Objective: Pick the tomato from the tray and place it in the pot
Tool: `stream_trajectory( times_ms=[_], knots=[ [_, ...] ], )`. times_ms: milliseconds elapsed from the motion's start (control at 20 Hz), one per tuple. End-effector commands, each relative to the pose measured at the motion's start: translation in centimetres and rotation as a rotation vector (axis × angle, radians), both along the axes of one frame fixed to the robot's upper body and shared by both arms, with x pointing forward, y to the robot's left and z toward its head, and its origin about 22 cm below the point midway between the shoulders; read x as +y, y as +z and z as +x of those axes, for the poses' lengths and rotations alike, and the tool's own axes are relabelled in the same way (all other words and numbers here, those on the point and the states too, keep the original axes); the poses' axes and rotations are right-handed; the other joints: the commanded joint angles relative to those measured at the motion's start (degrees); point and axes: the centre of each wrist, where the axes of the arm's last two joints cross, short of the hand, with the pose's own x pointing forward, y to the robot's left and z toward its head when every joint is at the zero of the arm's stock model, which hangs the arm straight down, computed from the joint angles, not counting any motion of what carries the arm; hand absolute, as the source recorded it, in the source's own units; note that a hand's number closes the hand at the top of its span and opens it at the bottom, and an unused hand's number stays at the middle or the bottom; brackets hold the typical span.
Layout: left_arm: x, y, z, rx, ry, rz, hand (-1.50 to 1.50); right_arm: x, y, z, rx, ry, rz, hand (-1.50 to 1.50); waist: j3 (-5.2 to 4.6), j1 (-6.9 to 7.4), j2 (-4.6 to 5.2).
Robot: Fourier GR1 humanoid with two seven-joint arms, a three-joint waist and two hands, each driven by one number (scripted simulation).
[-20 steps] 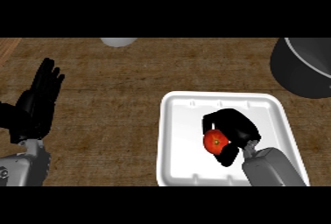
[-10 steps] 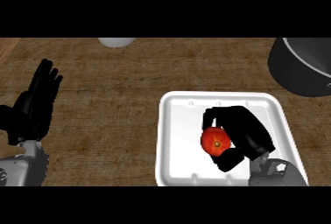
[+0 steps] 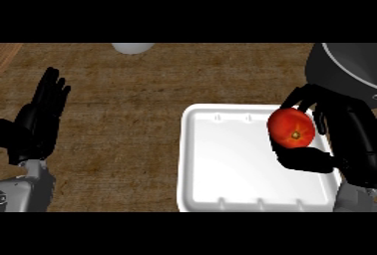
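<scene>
My right hand (image 3: 340, 130) is curled round the red tomato (image 3: 291, 128), with the thumb under it and the fingers over its top. The tomato hangs above the right edge of the white tray (image 3: 228, 164), which holds nothing else. Just beyond the fingers, at the upper right, stands the dark pot (image 3: 346, 64), only partly in view. My left hand (image 3: 38, 119) rests open at the left edge, fingers up.
A white rounded object (image 3: 133, 48) sits at the far edge of the brown wooden counter (image 3: 125, 99). The tray lies near the counter's front, right of centre.
My right hand has lifted the tomato off the tray's middle and carried it right and toward the pot. The left hand has stayed put.
</scene>
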Motion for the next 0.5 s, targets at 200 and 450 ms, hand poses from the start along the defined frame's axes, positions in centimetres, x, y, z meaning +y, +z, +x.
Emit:
stream_trajectory(
  times_ms=[200,450],
  knots=[
    [1.7,0.9,0.3,-0.011,-0.013,0.003,0.0,-7.5,4.3,2.2,-0.129,-0.189,0.081,1.5,0.01,0.6,0.22],
    [-0.2,0.3,-0.8,-0.013,-0.008,-0.004,0.0,-10.2,3.8,4.9,-0.108,-0.204,0.162,1.5,0.03,0.93,0.17]
  ],
)
